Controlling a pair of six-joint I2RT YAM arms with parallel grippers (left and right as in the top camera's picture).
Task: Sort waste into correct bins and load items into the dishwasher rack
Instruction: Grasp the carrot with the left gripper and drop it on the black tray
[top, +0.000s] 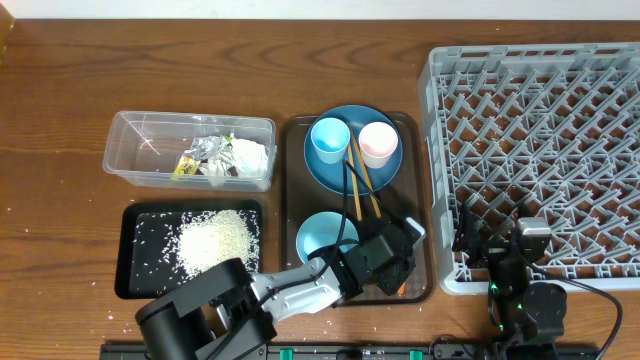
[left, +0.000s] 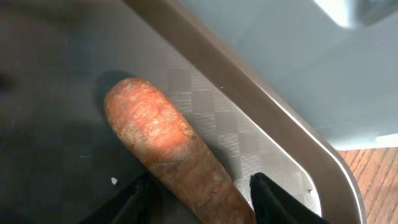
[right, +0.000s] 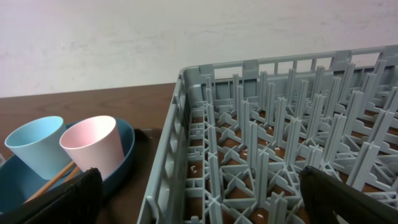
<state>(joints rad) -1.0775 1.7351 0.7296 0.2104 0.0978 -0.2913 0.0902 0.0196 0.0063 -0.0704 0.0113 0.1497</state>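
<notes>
Left tool (left: 202, 182) angled low, straddling the orange-brown sausage (left: 163, 143)

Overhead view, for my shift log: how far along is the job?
Done: tissue and wrapper in clear tub, rice in black tray. In hand: left end effector straddles the sausage. Left: plate, light-blue cup, pink cup, bowl, chopsticks; dishwasher rack holds none.

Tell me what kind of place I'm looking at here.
Likely a workbench staged as a kitchen clean-up station: a grey dishwasher rack sits on a wooden table beside a brown tray holding a plate and cups, with a clear tub and black tray collecting waste.
</notes>
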